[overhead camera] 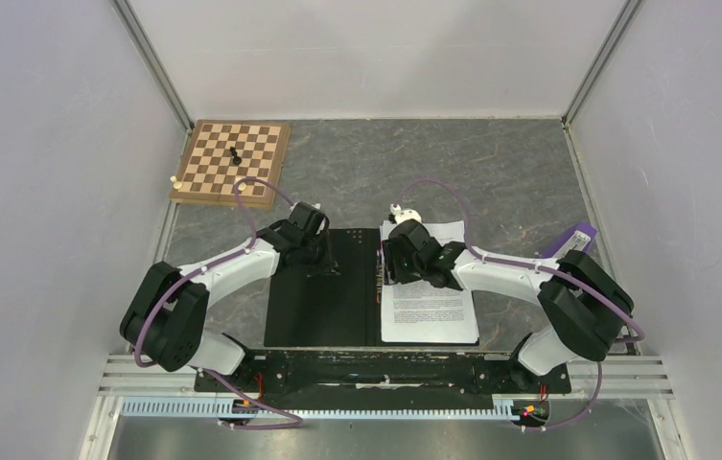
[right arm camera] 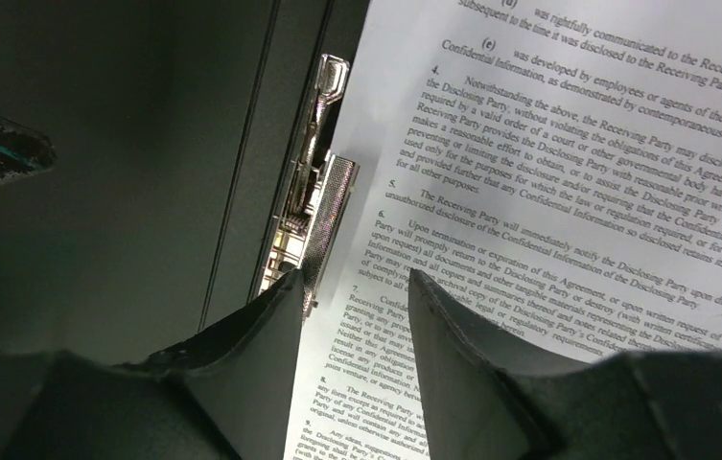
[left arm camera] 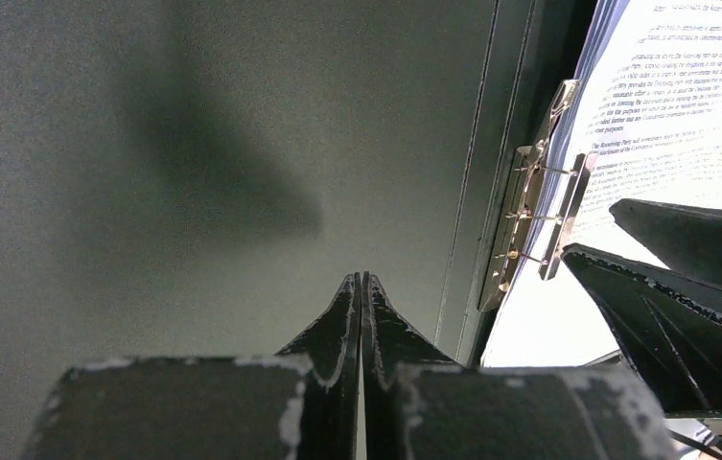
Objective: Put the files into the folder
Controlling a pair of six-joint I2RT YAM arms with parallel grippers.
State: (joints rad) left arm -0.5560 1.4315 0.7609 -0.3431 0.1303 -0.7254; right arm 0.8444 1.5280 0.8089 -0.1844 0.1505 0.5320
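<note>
The folder (overhead camera: 314,307) lies open and flat, black inner faces up, with a metal clip (right arm camera: 314,192) by its spine. The files (overhead camera: 429,307), white printed sheets, rest on its right face, their top edge overhanging it. My left gripper (overhead camera: 330,259) is shut with nothing in it, its tip (left arm camera: 363,278) just above the bare left face (left arm camera: 194,144). Just right of the spine, my right gripper (overhead camera: 390,264) hangs over the sheets' left edge. In the right wrist view its jaws (right arm camera: 352,278) stand partly apart over the printed text (right arm camera: 548,192), next to the clip, holding nothing.
A wooden chessboard (overhead camera: 232,161) sits at the back left with a black piece (overhead camera: 234,153) on it and a white piece (overhead camera: 174,180) off its left edge. A purple object (overhead camera: 572,240) lies right of the sheets. Grey walls enclose the table on three sides.
</note>
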